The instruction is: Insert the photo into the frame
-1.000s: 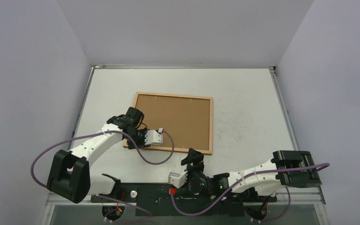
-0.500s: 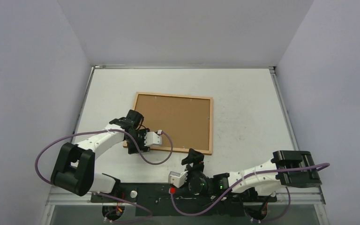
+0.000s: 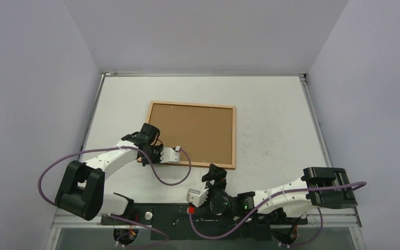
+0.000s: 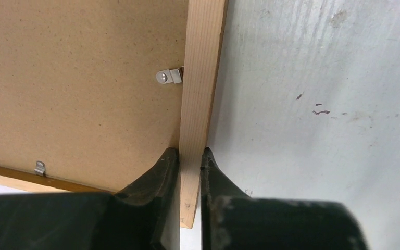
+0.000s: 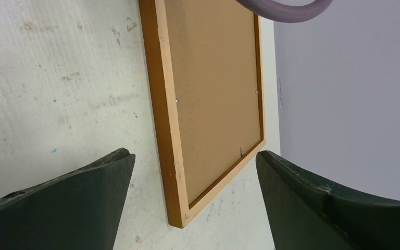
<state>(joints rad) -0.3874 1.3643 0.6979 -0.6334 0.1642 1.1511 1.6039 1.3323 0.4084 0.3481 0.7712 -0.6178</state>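
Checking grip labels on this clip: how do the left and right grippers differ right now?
The left gripper is shut on the frame, pinching its wooden border near a corner; the right gripper is wide open and holds nothing. The left gripper touches the frame, one finger over the brown backing, one outside; the right gripper hangs apart from it. Both have dark fingers and face the frame.

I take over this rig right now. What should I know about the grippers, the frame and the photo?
Left gripper: shut on the wooden border of the frame, at its near-left corner.
Right gripper: open, holding nothing, near the arm bases.
The frame lies face down on the table, brown backing sheet in it.
Photo: in no view; perhaps under the backing, I cannot tell.
Left to do: check the photo is inside, then let go.
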